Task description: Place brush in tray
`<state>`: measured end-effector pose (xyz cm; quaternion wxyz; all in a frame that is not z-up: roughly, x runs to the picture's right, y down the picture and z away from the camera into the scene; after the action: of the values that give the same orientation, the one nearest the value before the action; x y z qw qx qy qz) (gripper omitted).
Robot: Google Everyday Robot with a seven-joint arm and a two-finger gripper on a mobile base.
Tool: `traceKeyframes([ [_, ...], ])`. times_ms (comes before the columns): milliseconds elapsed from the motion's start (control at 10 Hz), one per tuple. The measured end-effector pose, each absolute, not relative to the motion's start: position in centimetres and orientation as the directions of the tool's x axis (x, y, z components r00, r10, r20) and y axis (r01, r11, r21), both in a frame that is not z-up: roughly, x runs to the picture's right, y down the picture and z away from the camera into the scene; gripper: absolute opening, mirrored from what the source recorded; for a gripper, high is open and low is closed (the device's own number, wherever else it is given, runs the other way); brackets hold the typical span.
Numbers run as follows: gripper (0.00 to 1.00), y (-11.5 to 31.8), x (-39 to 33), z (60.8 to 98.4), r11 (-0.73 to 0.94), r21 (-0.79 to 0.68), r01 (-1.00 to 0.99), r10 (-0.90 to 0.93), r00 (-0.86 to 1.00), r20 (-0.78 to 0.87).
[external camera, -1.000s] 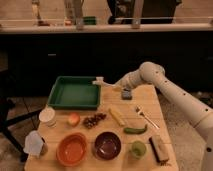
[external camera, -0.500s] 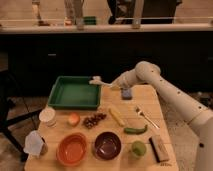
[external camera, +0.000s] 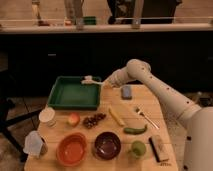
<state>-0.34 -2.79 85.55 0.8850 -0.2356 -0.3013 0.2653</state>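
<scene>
Now the one camera view shows a wooden table (external camera: 112,107) with many things on it. One white arm (external camera: 165,95) reaches in from the right. Its pincer (external camera: 106,82) is above the far right corner of the one green tray (external camera: 75,93). It is closed on the handle of the one brush (external camera: 91,80). The brush is up in the air, lying flat, with its end over the far right edge of the tray.

Two bowls sit near the front, one orange bowl (external camera: 72,149) and one dark red bowl (external camera: 107,145). One apple (external camera: 73,119) lies beside one bunch of grapes (external camera: 94,120). One banana (external camera: 116,116), one fork (external camera: 145,117) and one green pepper (external camera: 135,130) lie toward the right. One blue sponge (external camera: 126,91) lies near the arm. One scrub brush (external camera: 159,148) lies at the front right.
</scene>
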Motion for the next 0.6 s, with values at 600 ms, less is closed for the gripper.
traceKeyframes([
  [600,0.00,-2.2,-3.9,86.4,0.720,-0.604,-0.343,0.635,0.677,0.372],
])
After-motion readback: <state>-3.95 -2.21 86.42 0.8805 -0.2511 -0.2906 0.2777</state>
